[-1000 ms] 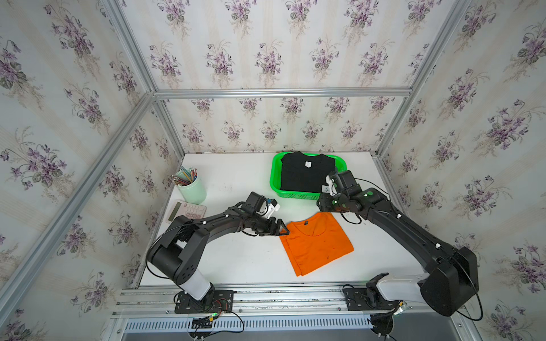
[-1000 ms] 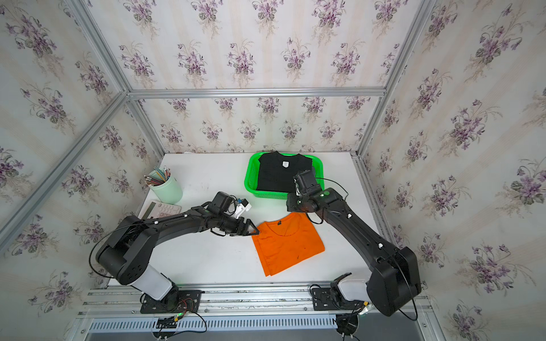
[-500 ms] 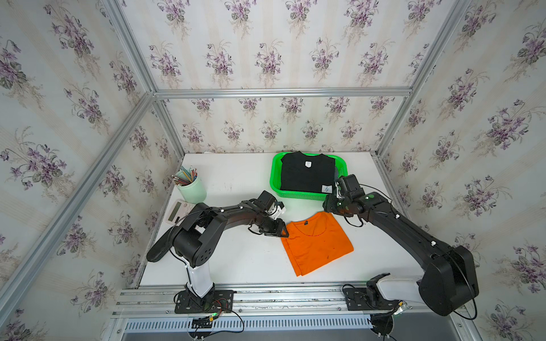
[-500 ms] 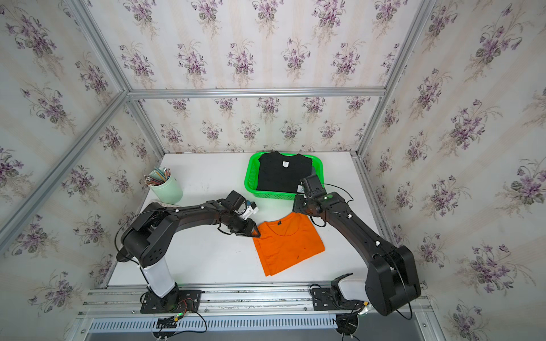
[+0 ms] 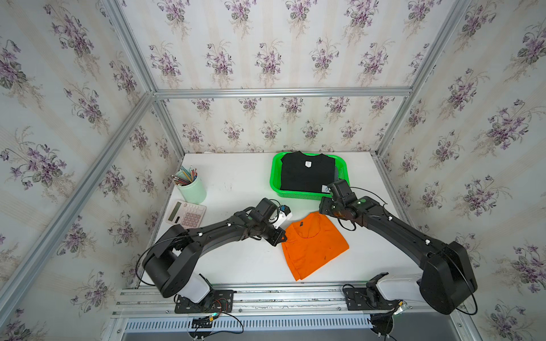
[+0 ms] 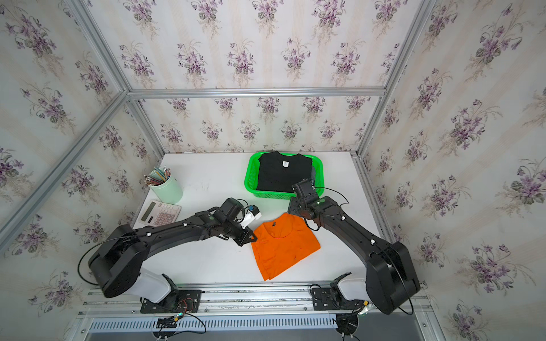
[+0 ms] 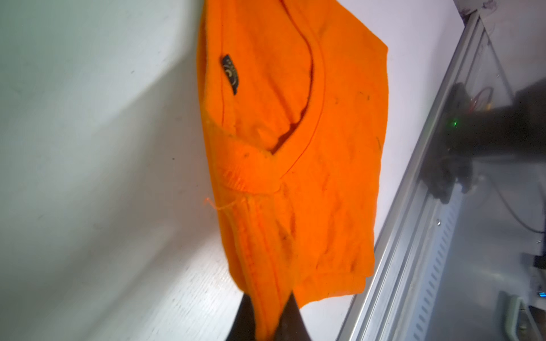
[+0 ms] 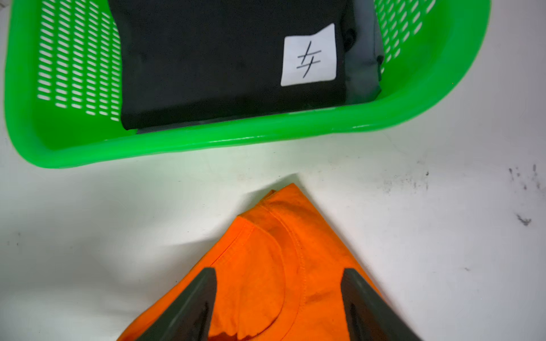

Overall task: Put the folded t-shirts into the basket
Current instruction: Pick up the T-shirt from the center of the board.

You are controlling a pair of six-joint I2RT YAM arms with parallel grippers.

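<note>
Now my left gripper (image 7: pixel 267 299), open a second ago, pinches the orange tee (image 5: pixel 313 245) by its edge on the table (image 5: pixel 236 259); my right gripper (image 8: pixel 277 273) spreads over its collar, so the lift toward the basket (image 5: pixel 295 195), just beyond, looks near

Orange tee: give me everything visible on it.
The orange tee is bright knit cloth, folded flat, with ribbed collar, small dark neck label, a loose thread, faint dark specks. It lies angled on the white table, outside the green basket. The left gripper is shut on its side edge; the right gripper stands open over the collar corner, contact unclear.
</note>
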